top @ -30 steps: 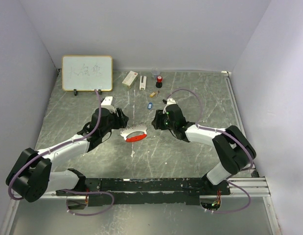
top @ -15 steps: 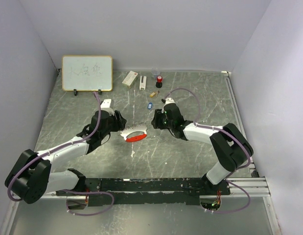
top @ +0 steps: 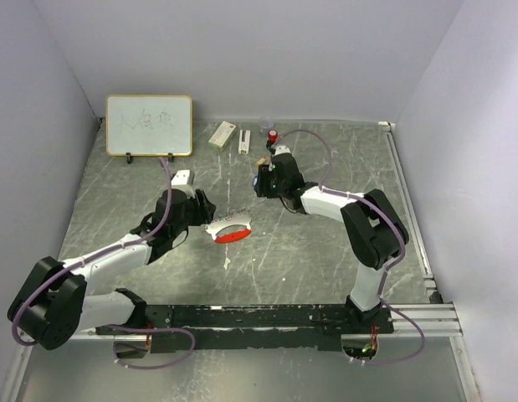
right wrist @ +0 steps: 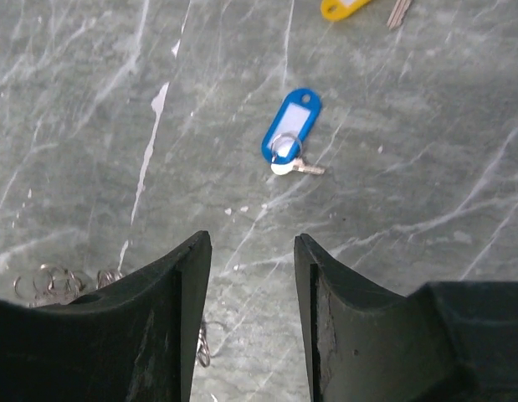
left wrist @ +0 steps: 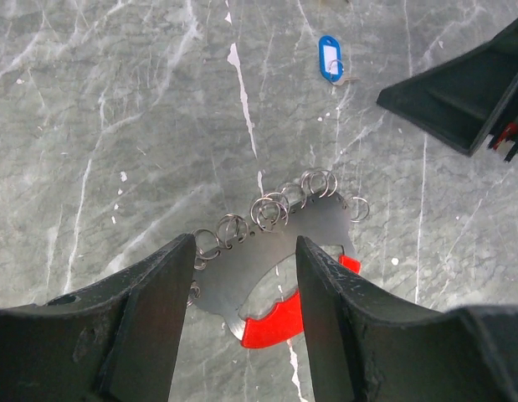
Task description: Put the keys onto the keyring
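The keyring (top: 229,228) lies on the table: a flat silvery plate with several small split rings and a curved red part (left wrist: 284,314). My left gripper (left wrist: 246,247) is open, its fingers above the table, just left of the plate, not gripping it. The blue-tagged key (right wrist: 290,126) lies flat with its small silver blade (right wrist: 302,167) beside it; it also shows in the left wrist view (left wrist: 329,59). My right gripper (right wrist: 252,243) is open and empty, just short of that key. The tan-gold key (top: 261,160) lies farther back; its tag shows in the right wrist view (right wrist: 342,7).
A whiteboard (top: 149,125) stands at the back left. A white box with a red mark (top: 223,134), a white upright piece (top: 243,141) and a red-and-black cylinder (top: 273,135) sit along the back. Loose rings (right wrist: 49,280) lie left of the right gripper.
My right gripper has moved away from the keyring, back and slightly left, to the blue key. The left gripper and the keyring have stayed put.
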`<act>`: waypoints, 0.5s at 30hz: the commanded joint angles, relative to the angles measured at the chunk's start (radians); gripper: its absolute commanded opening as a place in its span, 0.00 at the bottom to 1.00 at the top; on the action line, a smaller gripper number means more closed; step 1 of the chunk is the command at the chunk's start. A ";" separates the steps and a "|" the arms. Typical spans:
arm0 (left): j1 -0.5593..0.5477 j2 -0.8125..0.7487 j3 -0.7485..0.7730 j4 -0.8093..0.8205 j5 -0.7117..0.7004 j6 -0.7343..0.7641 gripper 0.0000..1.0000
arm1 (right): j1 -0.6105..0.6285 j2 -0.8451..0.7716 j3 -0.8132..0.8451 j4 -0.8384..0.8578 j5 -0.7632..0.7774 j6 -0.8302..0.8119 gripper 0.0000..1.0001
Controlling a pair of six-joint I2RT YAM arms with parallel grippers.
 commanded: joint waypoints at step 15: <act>-0.007 0.039 0.020 0.058 0.047 -0.009 0.62 | 0.068 -0.129 -0.262 0.129 -0.120 0.050 0.43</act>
